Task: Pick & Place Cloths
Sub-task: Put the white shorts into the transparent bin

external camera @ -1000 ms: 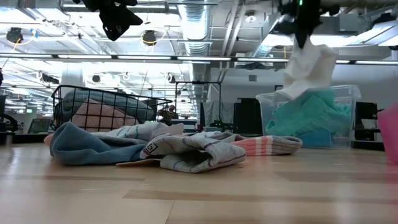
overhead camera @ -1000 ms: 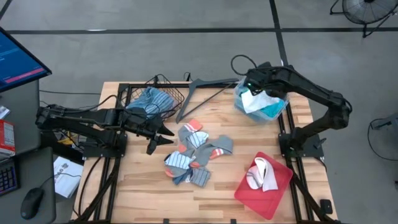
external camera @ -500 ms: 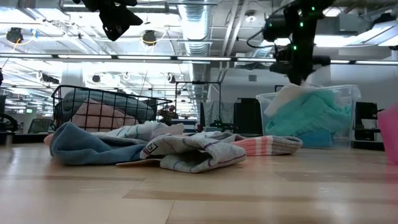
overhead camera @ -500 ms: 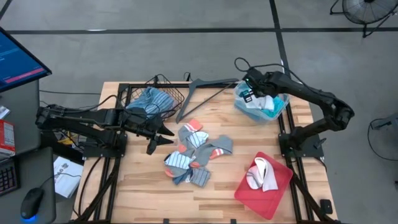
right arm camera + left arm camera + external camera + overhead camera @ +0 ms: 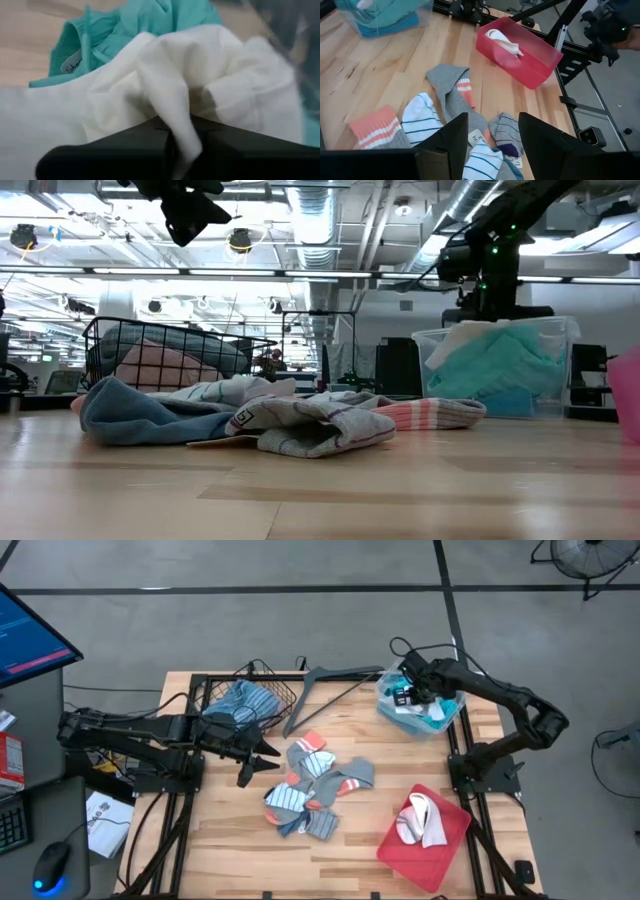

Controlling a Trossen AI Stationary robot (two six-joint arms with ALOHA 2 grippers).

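Release over the clear bin [image 5: 452, 716], right tool [image 5: 411, 693] pinching white cloth [image 5: 165, 95], low enough to land on turquoise cloth [image 5: 135, 20]; left tool [image 5: 262, 758] half-open above bench [image 5: 350, 840].

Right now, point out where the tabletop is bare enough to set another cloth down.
Bare wood runs along the near edge of the table, between the sock pile and the left rim. A smaller patch lies between the pile, the red tray and the clear bin. It is crowded at the centre and along the far edge, by the wire basket and hanger.
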